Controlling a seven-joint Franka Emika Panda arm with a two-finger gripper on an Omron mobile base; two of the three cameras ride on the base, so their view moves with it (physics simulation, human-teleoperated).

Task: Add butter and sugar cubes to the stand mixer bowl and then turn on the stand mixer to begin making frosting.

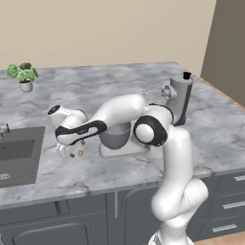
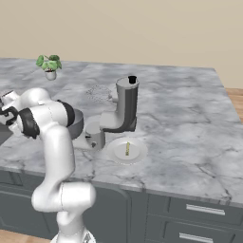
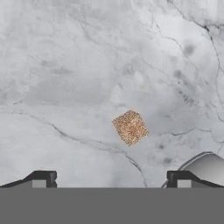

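- Left base view: we are seeing the stand mixer bowl (image 1: 115, 136), a deep grey metal vessel, sitting on the whitish base of the stand mixer (image 1: 179, 98) on the marble counter (image 1: 86, 91). The arm is crossing in front of the bowl, so we cannot tell what is lying inside it.
- In the same view, the gripper (image 1: 71, 152) is hanging low over the counter left of the bowl, and one sugar cube (image 1: 81, 153) is showing as a tiny tan-orange speck just beside it. A sink (image 1: 19, 154) is sitting further left and a potted plant (image 1: 23, 76) is standing at the back.
- Right base view: we are noting a round white plate (image 2: 127, 151) lying in front of the mixer, holding the butter (image 2: 127, 148), a small pale yellow-green stick resting near its middle. The bowl is partly hidden behind the arm here, contents unreadable.
- Hand view: we are looking straight down at the cube, a speckled tan-orange block lying alone on bare marble, tilted corner-on, between and ahead of the two dark fingertips (image 3: 43, 179) and touching neither. The jaws are standing wide apart and holding nothing. A curved grey edge of the bowl is intruding at the lower right.
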